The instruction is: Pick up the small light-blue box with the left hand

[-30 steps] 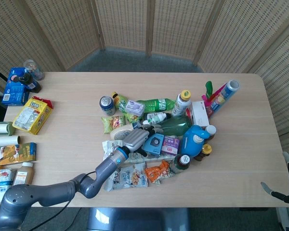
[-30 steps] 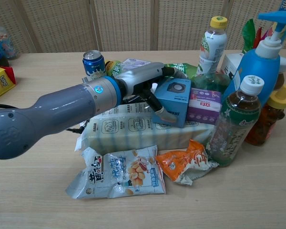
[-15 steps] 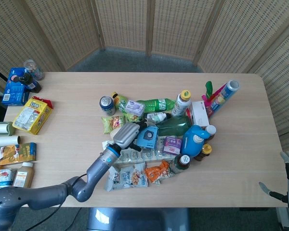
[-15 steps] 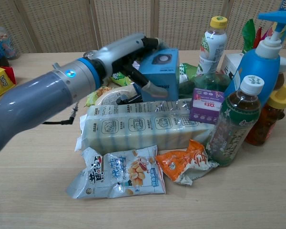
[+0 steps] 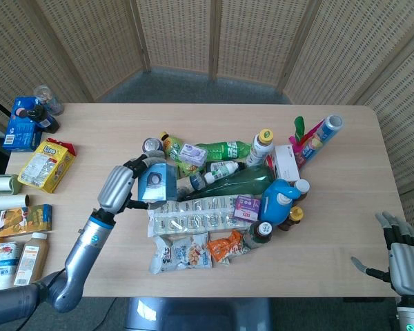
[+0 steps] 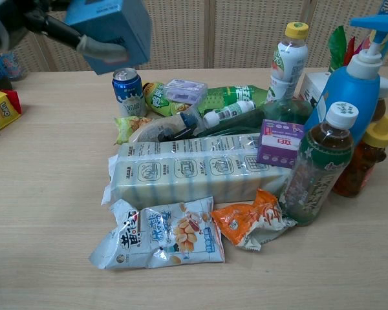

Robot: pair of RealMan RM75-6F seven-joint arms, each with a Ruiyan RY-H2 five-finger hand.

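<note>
Lifted and swung out to the left since a second ago, my left hand [image 5: 119, 187] now carries the small light-blue box [image 5: 157, 181] clear of the pile, where a moment back it sat low among the goods beside the purple carton [image 5: 245, 207]. From the head view the fingers wrap the box on its left side and the box hangs above the table [image 5: 90, 138], near the blue can [image 5: 151, 145]; in the chest view the box [image 6: 113, 27] sits high in the top left corner with one finger [image 6: 97, 46] under its lower edge, well above everything else. I judge the pick as good as done: the box is off the heap and held. How firm the hold is I cannot tell, since the palm side is hidden in both views. My right hand [image 5: 402, 254] waits at the lower right corner, reaching in over the table edge, fingers spread and holding nothing. Below the lifted box lie the long silver-wrapped pack [image 6: 194, 171], the white snack bag [image 6: 160, 240] and the orange packet [image 6: 251, 219], with the green bottle [image 5: 241, 181] and the blue pump bottle [image 6: 354, 81] further right. Nothing stands in the way above; the can and the green pouch [image 5: 172, 146] are the nearest things should I lower the hand again.
</note>
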